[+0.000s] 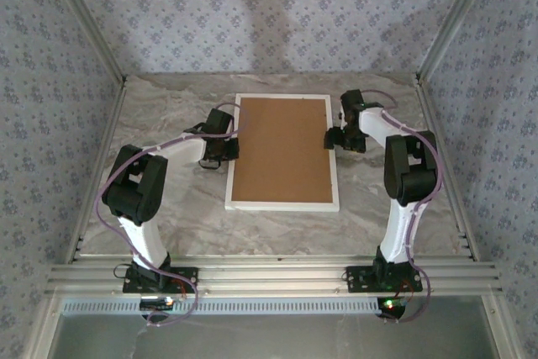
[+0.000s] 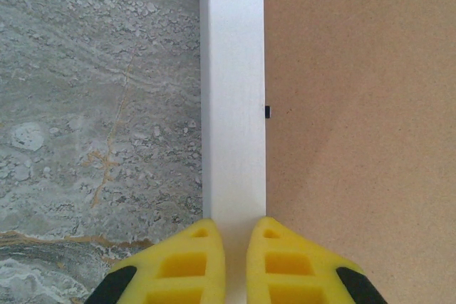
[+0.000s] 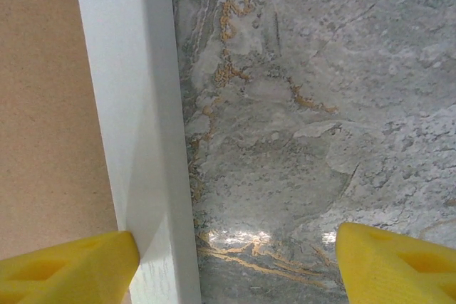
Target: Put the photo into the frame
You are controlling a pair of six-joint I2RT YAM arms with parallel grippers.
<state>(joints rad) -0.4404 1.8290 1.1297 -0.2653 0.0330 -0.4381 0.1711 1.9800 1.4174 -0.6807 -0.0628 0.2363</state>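
Top cam wide; wrist cams close above frame (image 1: pixel 282 206)

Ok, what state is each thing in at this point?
frame: lying flat on the table, back side up.
backing board: seated inside the frame, covering its opening.
left hand: shut, over the frame's left rail.
right hand: open, straddling the frame's right rail, holding nothing.

Your grey, gold-veined marble-look bench (image 1: pixel 202 224) carries a white frame (image 1: pixel 282 205), lying flat near its centre, long sides running away from you, a brown board (image 1: pixel 282 149) filling its opening.
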